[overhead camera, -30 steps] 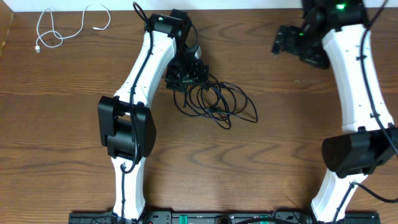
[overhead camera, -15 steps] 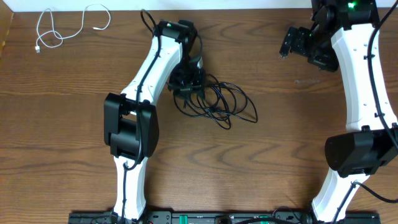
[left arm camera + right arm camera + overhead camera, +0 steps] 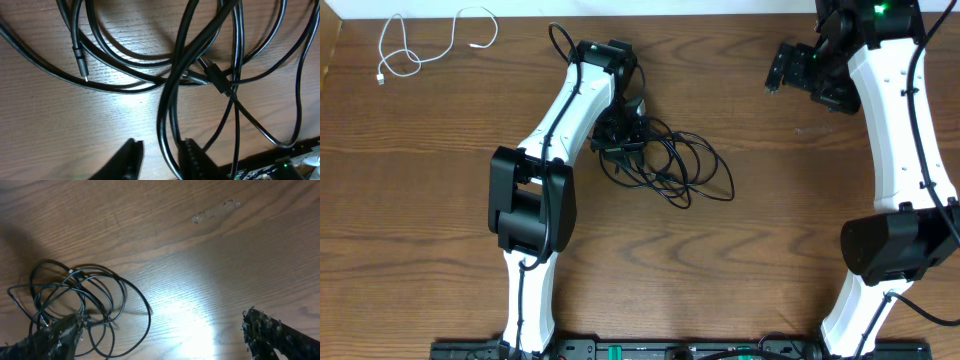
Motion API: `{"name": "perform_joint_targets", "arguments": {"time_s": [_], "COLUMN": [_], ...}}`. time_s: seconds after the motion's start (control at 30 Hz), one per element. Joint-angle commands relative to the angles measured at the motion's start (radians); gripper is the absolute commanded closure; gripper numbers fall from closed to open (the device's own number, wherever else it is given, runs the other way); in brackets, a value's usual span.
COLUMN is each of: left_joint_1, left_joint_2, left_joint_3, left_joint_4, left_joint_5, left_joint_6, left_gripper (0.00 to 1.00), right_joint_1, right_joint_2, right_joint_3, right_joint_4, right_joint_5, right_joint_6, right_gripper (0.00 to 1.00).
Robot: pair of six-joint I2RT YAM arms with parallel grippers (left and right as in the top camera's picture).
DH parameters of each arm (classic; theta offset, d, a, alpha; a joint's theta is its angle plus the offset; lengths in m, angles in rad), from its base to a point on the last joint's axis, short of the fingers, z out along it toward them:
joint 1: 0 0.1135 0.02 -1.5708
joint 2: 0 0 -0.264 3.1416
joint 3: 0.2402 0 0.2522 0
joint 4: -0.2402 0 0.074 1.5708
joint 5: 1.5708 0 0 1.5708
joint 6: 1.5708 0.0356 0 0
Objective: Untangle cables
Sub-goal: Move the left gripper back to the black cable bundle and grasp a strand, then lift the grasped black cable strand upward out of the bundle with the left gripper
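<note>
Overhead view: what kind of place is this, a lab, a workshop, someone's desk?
Most likely a robotics lab bench. A left arm and right arm stand mounted at one edge of a wooden table, with a tangle of black cables and a loose white cable laid out on it.

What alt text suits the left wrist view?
Tangled black cables lie on a wooden table; one strand runs between the parted fingers of the left gripper at the bottom edge. A small plug tip shows upper left.
</note>
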Motion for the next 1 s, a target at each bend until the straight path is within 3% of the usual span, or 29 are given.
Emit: {"name": "perform_joint_targets", "arguments": {"time_s": [0.0,0.1,0.5,0.97], "left_joint_1": [0.004,0.004,0.004,0.004], "left_joint_2": [0.013,0.013,-0.027,-0.331], "left_joint_3": [-0.003,-0.003,0.077,0.127], "left_joint_4": [-0.003,0.000,0.000,0.134], "left_joint_5": [-0.002,-0.002,0.037,0.036], "left_joint_6": [0.003,0.003,0.044,0.052], "left_gripper": [0.77,0.92,0.92,0.93], "right_joint_1": [0.005,0.008,0.017,0.040], "right_joint_2": [0.000,0.003,0.009,0.009], "right_joint_3": [-0.001,-0.001,-0.013,-0.085], "right_joint_4": [0.006,0.012,0.013,0.046], "right_joint_5": [0.009,0.009,0.008,-0.022], "right_joint_6": [-0.014,-0.014,-0.014,-0.011], "right_gripper": [0.01,0.01,0.01,0.01]}}
